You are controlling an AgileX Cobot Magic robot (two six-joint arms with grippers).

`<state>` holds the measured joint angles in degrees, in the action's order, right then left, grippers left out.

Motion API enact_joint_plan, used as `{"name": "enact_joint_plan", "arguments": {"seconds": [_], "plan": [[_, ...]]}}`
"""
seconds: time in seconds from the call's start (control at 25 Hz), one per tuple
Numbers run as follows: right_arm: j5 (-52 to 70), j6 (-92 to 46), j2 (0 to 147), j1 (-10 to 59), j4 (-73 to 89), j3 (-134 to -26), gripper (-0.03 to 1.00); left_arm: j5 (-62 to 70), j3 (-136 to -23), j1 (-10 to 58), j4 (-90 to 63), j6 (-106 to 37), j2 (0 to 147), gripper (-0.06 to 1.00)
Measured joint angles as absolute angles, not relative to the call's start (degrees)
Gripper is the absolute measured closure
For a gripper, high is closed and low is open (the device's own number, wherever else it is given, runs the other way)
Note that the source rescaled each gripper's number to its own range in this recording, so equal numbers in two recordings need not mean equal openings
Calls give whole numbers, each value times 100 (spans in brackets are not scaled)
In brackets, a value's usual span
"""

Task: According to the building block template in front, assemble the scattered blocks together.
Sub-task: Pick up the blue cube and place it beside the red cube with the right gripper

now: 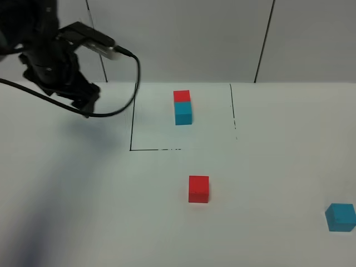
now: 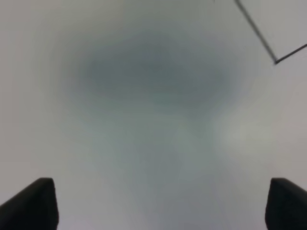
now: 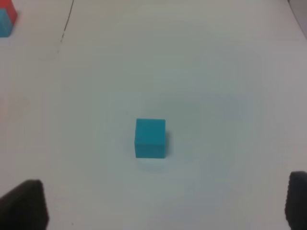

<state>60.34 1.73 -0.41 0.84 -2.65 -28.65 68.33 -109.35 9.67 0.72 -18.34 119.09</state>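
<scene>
Left tool [image 2: 163, 203], spread wide and empty, is hovering beside the black-framed red-and-cyan cube template [image 1: 182, 107]; right tool [image 3: 163, 203], likewise, held back from the small matte cyan cube [image 3: 150, 139].

Framed template [image 1: 182, 105] joins red behind cyan; loose red cube [image 1: 198, 188] sits nearer, loose cyan cube [image 1: 340, 217] far right

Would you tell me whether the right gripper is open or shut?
Open: the right gripper has its fingertips far apart, the loose cyan cube untouched beyond them.
</scene>
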Motion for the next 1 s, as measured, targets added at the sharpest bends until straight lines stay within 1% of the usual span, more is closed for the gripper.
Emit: {"name": "enact_joint_plan", "arguments": {"seconds": [0.24,0.36,0.52,0.64,0.84,1.0], "plan": [[6034,173,-41,84,-270,-2865,-3,6828,-9273,-229,-672,-2122,10651,16],[6034,173,-41,84,-270,-2865,-3,6572,-8356,-513,-1068,-2423,9813,17],[6034,173,-41,84,-270,-2865,-3,5865,-6991,-554,-1280,-2549,8272,18],[6034,173,-41,84,-270,-2865,-3,5683,-6150,-554,-1297,-2364,7059,19],[6034,173,-41,84,-270,-2865,-3,5512,-5047,-554,-1303,-2108,5058,21],[6034,173,-41,84,-270,-2865,-3,5512,-4460,-554,-1305,-1905,3447,22]]}}
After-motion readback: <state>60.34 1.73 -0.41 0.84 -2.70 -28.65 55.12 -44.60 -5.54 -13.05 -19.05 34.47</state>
